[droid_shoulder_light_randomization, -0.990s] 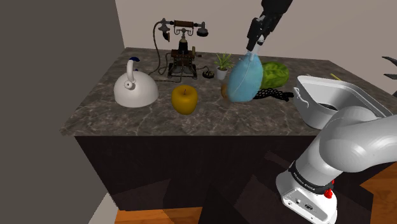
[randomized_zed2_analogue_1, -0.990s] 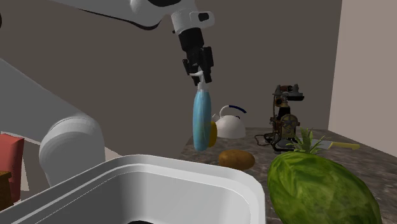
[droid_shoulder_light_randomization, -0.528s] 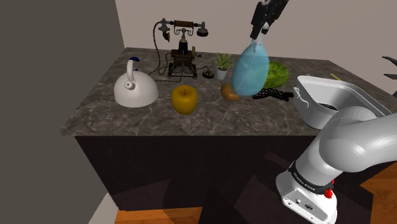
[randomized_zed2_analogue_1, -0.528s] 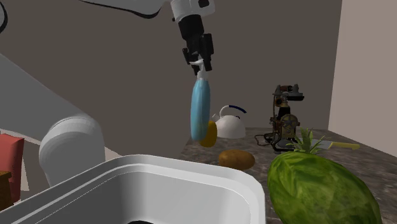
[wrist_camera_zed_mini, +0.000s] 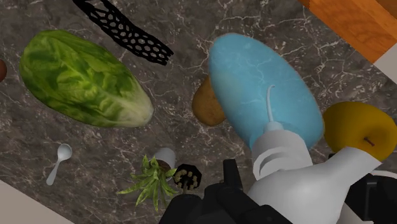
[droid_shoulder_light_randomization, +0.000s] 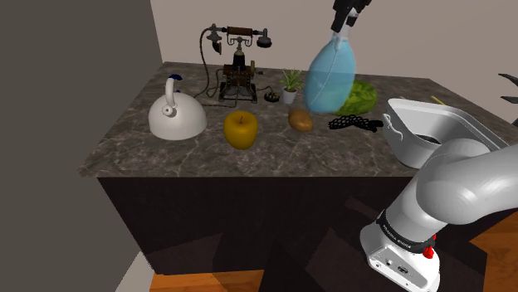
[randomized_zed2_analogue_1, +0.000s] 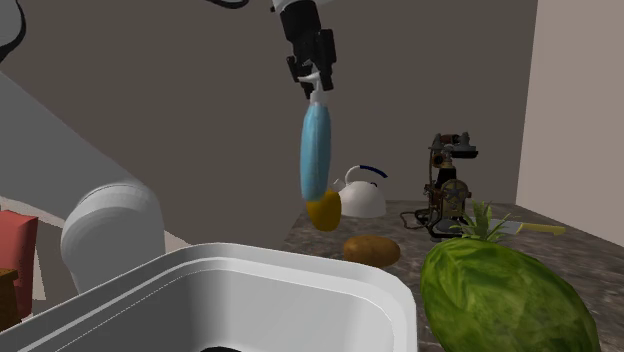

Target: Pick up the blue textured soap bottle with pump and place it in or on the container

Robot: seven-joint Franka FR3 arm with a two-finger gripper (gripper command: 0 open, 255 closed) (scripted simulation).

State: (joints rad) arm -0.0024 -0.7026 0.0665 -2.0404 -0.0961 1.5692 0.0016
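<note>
Blue soap bottle below the jaws, pump between them.

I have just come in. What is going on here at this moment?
The robot's black gripper holds the blue soap bottle by its white pump. The bottle hangs in the air, clear of the dark stone counter, where a potato and a yellow apple lie. The white container stands at the shoulder view's right, and the bottle is not yet in it.
</note>
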